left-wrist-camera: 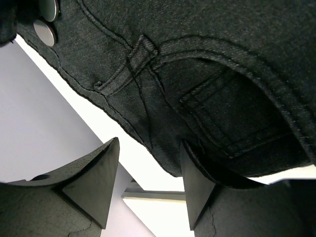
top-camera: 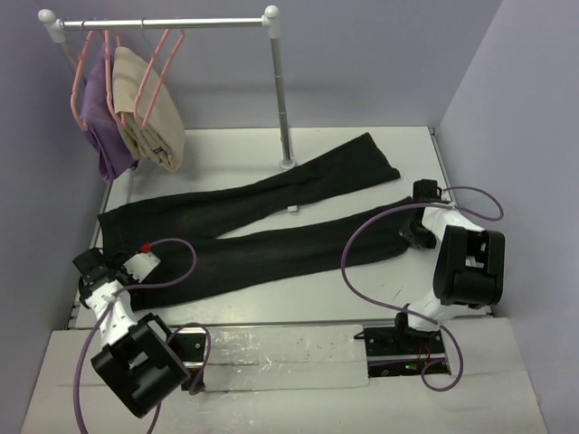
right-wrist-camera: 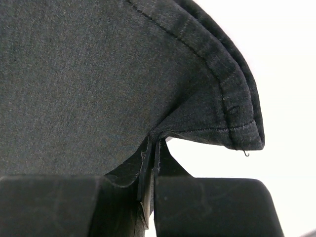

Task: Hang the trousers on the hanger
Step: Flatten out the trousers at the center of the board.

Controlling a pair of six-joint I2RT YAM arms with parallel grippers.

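The trousers lie flat across the table, waist to the left and legs to the right. The pink hangers hang on the rail, well apart from them. The step in hand looks like straightening the trousers. The right gripper is pinched closed on a leg hem, and the left gripper stands open astride the waistband edge. Next, the left likely needs to close there.

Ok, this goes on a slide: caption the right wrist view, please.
Right gripper shut on the hem corner of the black trousers, white table behind.
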